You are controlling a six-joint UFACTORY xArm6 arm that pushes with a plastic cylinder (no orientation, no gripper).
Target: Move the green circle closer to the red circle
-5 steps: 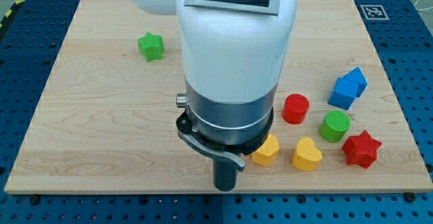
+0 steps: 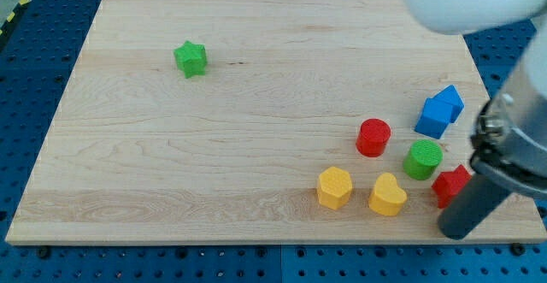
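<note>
The green circle (image 2: 423, 159) stands on the wooden board near the view's right. The red circle (image 2: 373, 137) is just to its upper left, a small gap between them. My tip (image 2: 457, 229) is at the view's lower right, below and right of the green circle, just below the red star (image 2: 448, 185), which the rod partly covers.
A blue block (image 2: 440, 110) lies above the green circle. A yellow heart (image 2: 387, 194) and a yellow hexagon (image 2: 334, 187) lie to the lower left of it. A green star (image 2: 191, 58) sits far off at the upper left. The board's right edge (image 2: 479, 78) is close.
The arm has swung from the view's bottom middle to the lower right. The tip now stands by the red star. The blocks have not moved.
</note>
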